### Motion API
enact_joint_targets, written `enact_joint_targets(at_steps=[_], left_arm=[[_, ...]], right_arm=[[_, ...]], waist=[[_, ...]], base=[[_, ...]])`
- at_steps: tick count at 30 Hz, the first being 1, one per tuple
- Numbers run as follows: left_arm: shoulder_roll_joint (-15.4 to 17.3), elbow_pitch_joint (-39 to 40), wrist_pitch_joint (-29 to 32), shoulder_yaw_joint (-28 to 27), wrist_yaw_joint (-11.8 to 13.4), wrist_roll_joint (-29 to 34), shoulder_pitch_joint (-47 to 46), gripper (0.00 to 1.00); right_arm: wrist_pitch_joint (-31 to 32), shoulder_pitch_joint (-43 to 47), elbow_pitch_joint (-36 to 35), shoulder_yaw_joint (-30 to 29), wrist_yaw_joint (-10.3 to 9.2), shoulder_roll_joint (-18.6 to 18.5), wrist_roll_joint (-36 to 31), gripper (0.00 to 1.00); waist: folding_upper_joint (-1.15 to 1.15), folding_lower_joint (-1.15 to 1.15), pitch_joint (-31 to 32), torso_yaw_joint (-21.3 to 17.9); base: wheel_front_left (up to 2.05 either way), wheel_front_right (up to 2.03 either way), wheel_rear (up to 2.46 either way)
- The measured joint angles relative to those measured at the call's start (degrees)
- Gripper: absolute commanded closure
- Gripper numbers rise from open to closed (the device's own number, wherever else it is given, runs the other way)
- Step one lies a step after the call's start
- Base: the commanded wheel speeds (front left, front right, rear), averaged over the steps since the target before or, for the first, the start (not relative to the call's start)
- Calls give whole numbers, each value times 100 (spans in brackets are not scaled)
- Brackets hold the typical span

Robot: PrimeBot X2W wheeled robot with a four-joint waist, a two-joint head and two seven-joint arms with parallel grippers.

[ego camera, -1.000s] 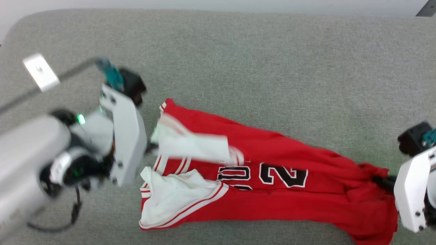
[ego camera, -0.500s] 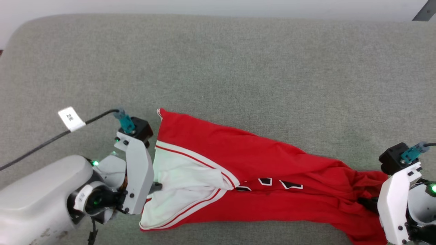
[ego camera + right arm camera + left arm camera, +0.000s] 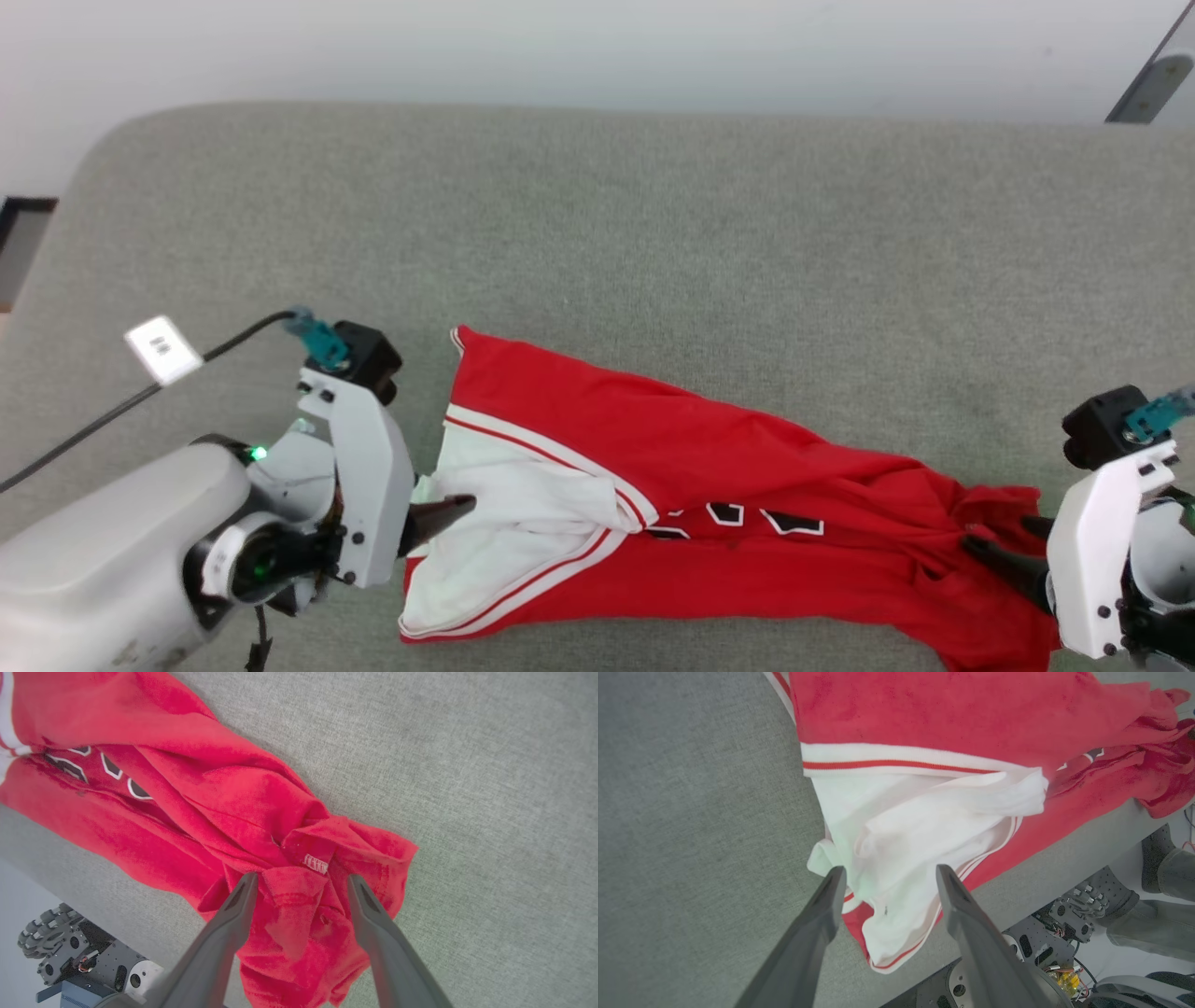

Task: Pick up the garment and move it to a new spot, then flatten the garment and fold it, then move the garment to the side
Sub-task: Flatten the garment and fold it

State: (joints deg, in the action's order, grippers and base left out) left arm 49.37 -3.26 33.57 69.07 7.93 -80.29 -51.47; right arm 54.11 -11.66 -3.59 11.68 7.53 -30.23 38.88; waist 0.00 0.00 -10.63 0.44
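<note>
The garment (image 3: 728, 495) lies as a long red band, both long sides folded in toward the middle, stretched L-to-R near the front edge of the grey padded surface (image 3: 653, 233), w/ its white sleeve (image 3: 523, 523) at our left and a bunched red end at our right. Both ends were pinched a moment ago; now the left gripper (image 3: 891, 871) stands spread over the sleeve and the right gripper (image 3: 302, 878) over the bunched end, neither holding cloth. We judge this fold laid and let go; next prob. another fold, then the shift aside.
</note>
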Motion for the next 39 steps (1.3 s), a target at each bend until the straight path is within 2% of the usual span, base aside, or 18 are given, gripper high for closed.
enact_joint_targets(at_steps=[6, 16, 22, 26, 28, 30, 33, 36, 39], left_arm=[[181, 264, -904, -270, 10, -2, 350, 0], [675, 567, -3127, -844, 130, 330, 1123, 0], [864, 572, -4387, -1066, 379, 711, 1550, 0], [868, 465, -4802, -1425, 610, 818, 1892, 0], [813, 437, -4846, -1761, 716, 888, 2123, 0], [650, 421, -4847, -2358, 806, 1178, 2382, 0], [314, 442, -4866, -3333, 803, 1769, 2963, 0], [-88, 449, -4866, -4214, 695, 2325, 3666, 0], [-530, 474, -4867, -4972, 438, 2847, 4186, 0]], right_arm=[[20, 232, -1, -513, 0, 240, -111, 0], [331, 556, -98, -1411, 0, 608, -280, 0], [548, 623, 16, -1717, 0, 699, -405, 0], [670, 638, 144, -1867, 0, 757, -466, 0], [700, 641, 222, -1885, 0, 781, -466, 0], [698, 639, 298, -1896, 0, 775, -468, 0], [656, 636, 469, -1892, 0, 827, -469, 0], [612, 606, 668, -1866, 0, 871, -467, 0], [485, 492, 878, -1779, 0, 865, -457, 0]], waist=[[0, 0, 276, 23], [0, 0, 448, 108], [0, 0, 390, 208], [0, 0, 344, 289], [0, 0, 315, 332], [0, 0, 278, 376], [0, 0, 219, 445], [0, 0, 172, 522], [0, 0, 122, 591]], base=[[0, 0, 0], [0, 0, 0], [0, 0, 0], [0, 0, 0], [0, 0, 0], [0, 0, 0], [0, 0, 0], [0, 0, 0], [0, 0, 0]])
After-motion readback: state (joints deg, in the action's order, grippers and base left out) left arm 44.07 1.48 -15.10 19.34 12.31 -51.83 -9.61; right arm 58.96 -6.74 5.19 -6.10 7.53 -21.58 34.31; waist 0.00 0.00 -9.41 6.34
